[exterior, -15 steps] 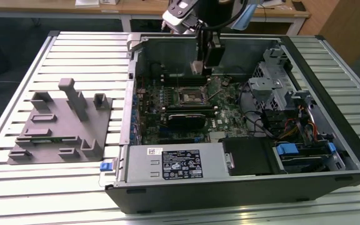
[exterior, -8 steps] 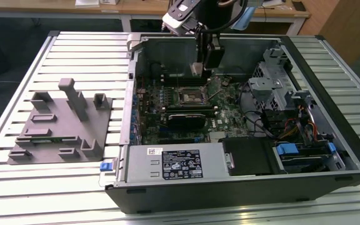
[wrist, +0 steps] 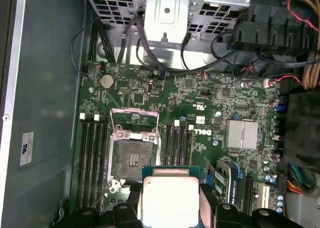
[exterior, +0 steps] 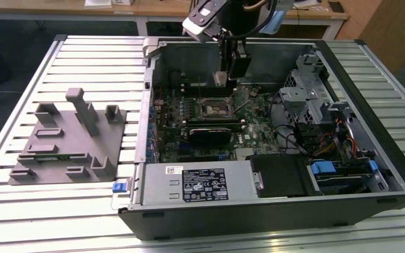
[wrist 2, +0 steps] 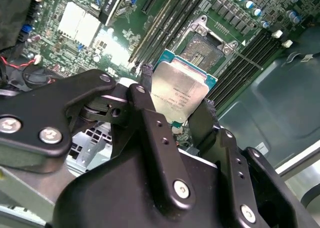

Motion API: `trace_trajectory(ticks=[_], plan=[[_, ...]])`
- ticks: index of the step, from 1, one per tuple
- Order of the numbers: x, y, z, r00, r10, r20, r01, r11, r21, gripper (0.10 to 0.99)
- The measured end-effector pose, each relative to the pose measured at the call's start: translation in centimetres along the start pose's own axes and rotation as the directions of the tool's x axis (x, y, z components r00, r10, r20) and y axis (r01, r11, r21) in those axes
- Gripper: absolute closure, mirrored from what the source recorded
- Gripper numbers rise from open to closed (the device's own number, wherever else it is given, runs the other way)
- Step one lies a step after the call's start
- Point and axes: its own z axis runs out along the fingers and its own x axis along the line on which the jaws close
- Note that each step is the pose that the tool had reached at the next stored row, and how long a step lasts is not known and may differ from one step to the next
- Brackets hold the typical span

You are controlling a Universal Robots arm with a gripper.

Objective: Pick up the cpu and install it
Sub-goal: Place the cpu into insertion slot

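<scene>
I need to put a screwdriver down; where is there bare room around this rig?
The slatted table is bare around the fixture block, widest toward the exterior view's lower left. Inside the computer case it is crowded: cables, drive cage, and the gripper holding the cpu above the motherboard.

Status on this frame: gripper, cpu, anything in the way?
Gripper shut on cpu, held over the motherboard. Socket uncovered, cpu not yet seated. Nothing seen between them.
</scene>
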Motion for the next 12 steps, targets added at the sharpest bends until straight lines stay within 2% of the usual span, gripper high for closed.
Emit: trace_trajectory(ticks=[5,12], plan=[[0.86,0.04,0.88,1.0000,0.002,0.0010,-0.002,1.0000,0.000,0.549],[0.96,0.02,1.71,1.0000,0.002,0.0011,-0.002,1.0000,0.000,0.549]])
